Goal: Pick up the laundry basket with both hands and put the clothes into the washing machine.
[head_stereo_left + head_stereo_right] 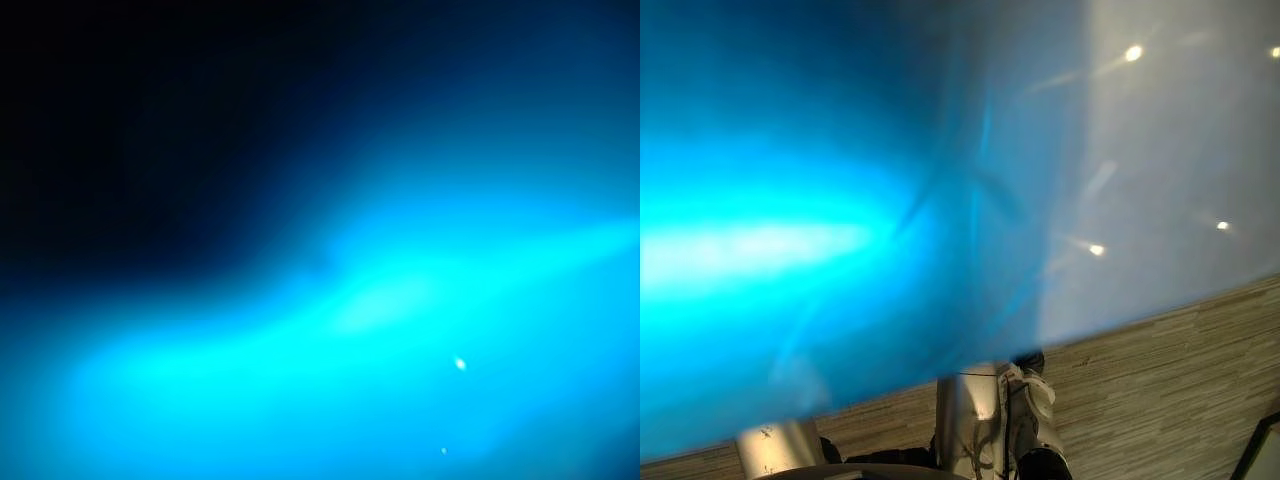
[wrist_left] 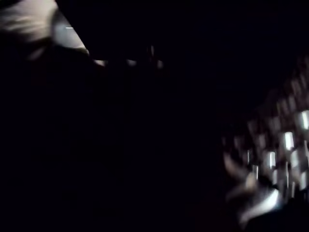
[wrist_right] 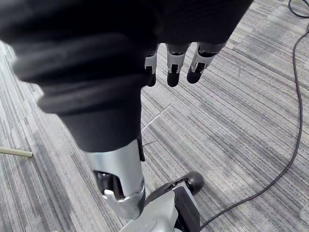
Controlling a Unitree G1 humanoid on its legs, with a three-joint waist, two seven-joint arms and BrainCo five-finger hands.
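Right hand (image 3: 175,67) dangles slack and empty, top of frame, over grey striped floor (image 3: 231,140); blue blur (image 1: 790,250) left side of right eye view.

No text, label, number or sign can be read in any of the views. The blue surface (image 1: 790,250) close before the head camera is a smooth blur with no print on it. The grey striped floor (image 3: 231,125) has nothing written on it that I can make out.
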